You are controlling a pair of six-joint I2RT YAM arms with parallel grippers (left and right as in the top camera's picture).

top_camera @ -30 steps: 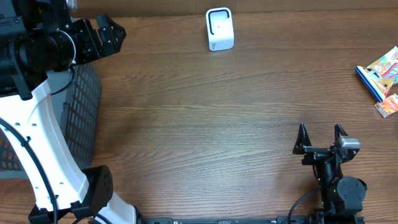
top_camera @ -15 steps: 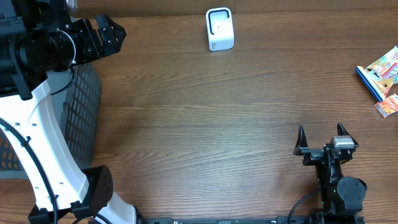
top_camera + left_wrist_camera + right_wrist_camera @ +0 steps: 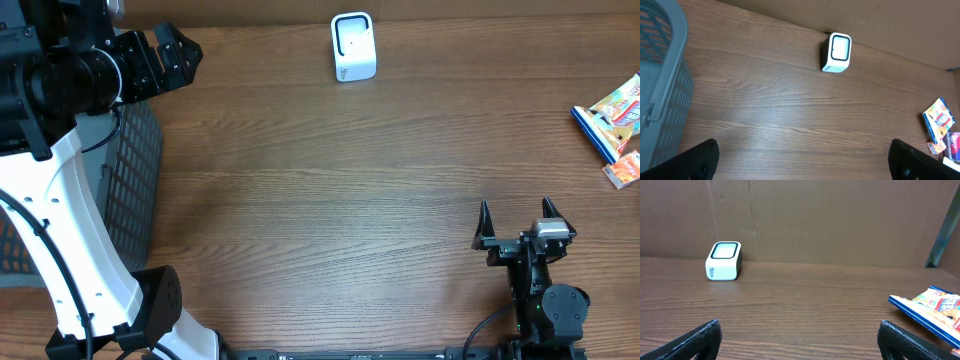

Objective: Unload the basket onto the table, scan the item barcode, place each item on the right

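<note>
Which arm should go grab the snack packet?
Right. The right gripper, open, sits on the same side as the packet; the left gripper is far off by the basket.

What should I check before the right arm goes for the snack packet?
1. Right gripper open and empty: ok.
2. Left gripper open, empty, far from the packet: ok.
3. Snack packet lying free at the table's right edge, touched by neither gripper: ok.
4. Bare table between the right gripper and the packet: ok.
5. Scanner standing at the far edge, nothing in front of its window: ok.
6. Where the barcode sits on the packet: cannot tell.
</note>
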